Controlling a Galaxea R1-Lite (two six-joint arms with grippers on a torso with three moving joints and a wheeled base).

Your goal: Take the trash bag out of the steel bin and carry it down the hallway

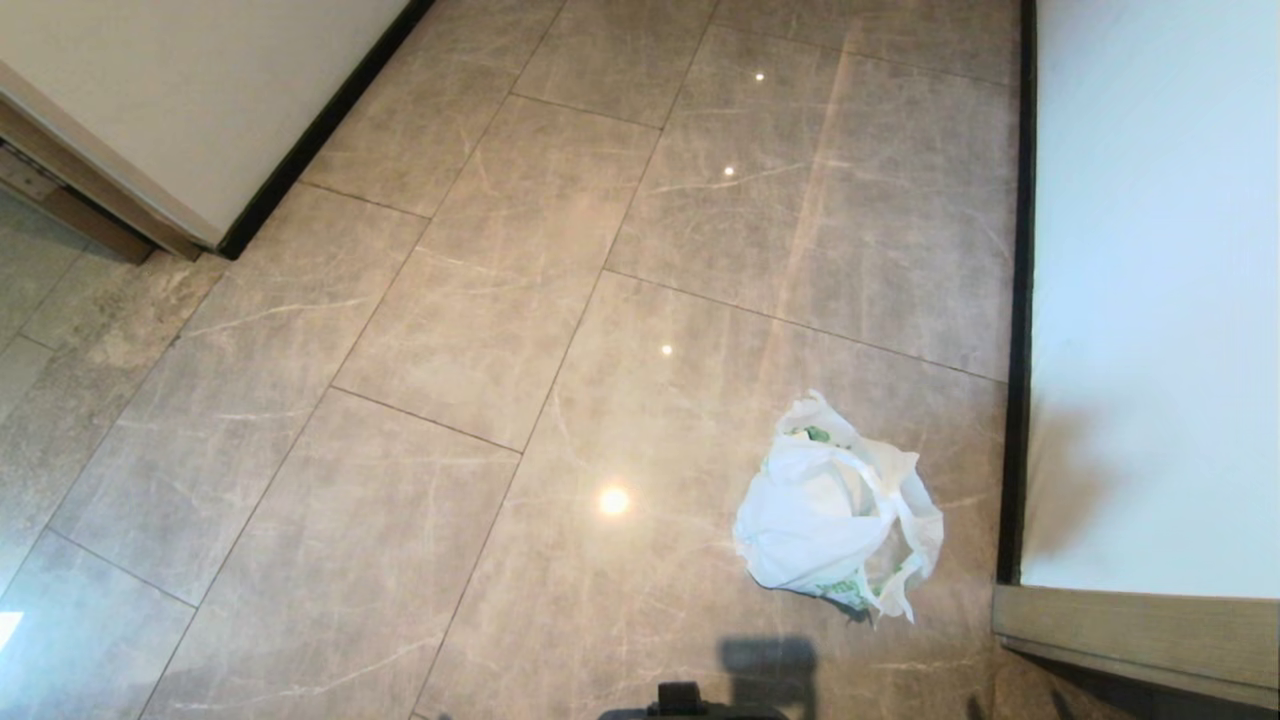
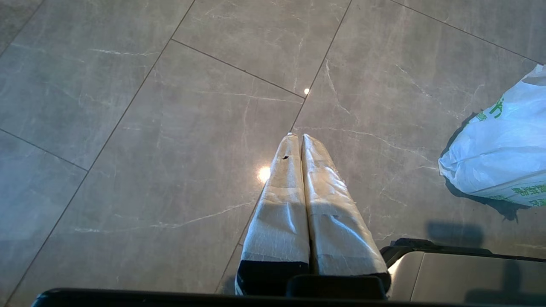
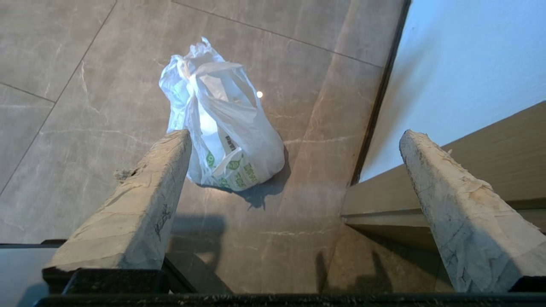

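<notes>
The trash bag point(image 1: 835, 510) sits on the glossy tiled floor point(image 1: 480, 300) of the hallway, on the robot's right side, near the black baseboard point(image 1: 1018, 300) of the off-white wall point(image 1: 1150, 250) and just short of a wooden door frame point(image 1: 1130, 625). No steel bin shows in any view, so the bag looks to be already out of it.

The right pincer point(image 3: 294, 140) hangs above the floor with its two taped fingers point(image 3: 136, 213) spread wide and nothing between them. The bag lies ahead of it and toward its inner finger, apart from both. The left pincer point(image 2: 302, 140) has its fingers pressed together, empty, and the bag lies well off to its right, so the right arm is clearly the nearer one.

The bag is thin white wrinkled plastic with green print, slumped but roughly upright, its loop handles point(image 3: 222, 81) and gathered mouth on top
</notes>
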